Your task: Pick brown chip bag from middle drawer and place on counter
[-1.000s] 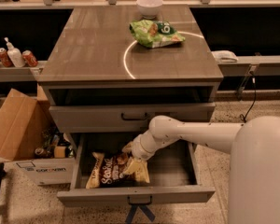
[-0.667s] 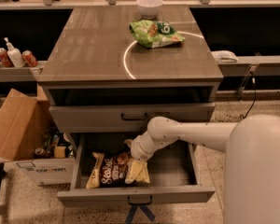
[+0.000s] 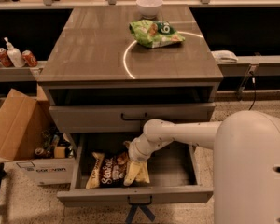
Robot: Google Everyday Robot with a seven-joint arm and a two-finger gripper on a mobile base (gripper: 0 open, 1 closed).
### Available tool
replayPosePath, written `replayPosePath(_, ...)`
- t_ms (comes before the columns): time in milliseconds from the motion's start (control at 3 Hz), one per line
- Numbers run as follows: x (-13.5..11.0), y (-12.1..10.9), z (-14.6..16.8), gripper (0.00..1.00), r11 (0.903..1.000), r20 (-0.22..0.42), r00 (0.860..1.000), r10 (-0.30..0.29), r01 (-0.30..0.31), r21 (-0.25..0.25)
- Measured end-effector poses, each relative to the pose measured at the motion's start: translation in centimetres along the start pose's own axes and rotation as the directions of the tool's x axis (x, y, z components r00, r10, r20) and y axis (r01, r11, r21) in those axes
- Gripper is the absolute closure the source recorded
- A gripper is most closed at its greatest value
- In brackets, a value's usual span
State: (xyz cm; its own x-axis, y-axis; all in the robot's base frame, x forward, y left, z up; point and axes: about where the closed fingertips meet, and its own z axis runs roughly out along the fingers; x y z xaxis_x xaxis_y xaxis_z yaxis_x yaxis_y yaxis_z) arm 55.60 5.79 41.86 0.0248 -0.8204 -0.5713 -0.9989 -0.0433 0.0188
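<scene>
The brown chip bag (image 3: 108, 170) lies flat in the open drawer (image 3: 130, 195), toward its left side, with pale yellow ends. My gripper (image 3: 132, 166) reaches down into the drawer from the right and is at the bag's right end, on or just over it. The white wrist hides the contact. The counter (image 3: 88, 50), grey-brown with a thin white circle line, is above the drawers.
A green chip bag (image 3: 156, 32) and a white bowl (image 3: 149, 5) sit on the counter's far side. A shut drawer front with a bare black handle (image 3: 133, 117) is above the open drawer. An open cardboard box (image 3: 14, 127) stands on the floor at left. Cans and a bottle (image 3: 14, 56) are behind it.
My gripper has moved lower and slightly left inside the drawer, onto the bag's right end. The bag has stayed in place.
</scene>
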Motion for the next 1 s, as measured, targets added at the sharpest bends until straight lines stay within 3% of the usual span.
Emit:
replayPosePath(667, 0.7, -0.5, 2.7, 0.00, 0.9998, -0.046, 0.999, 0.019, -0.020, -0.007)
replayPosePath(1000, 0.7, -0.7, 3.7, 0.18, 0.9997, -0.069, 0.997, 0.019, -0.020, -0.015)
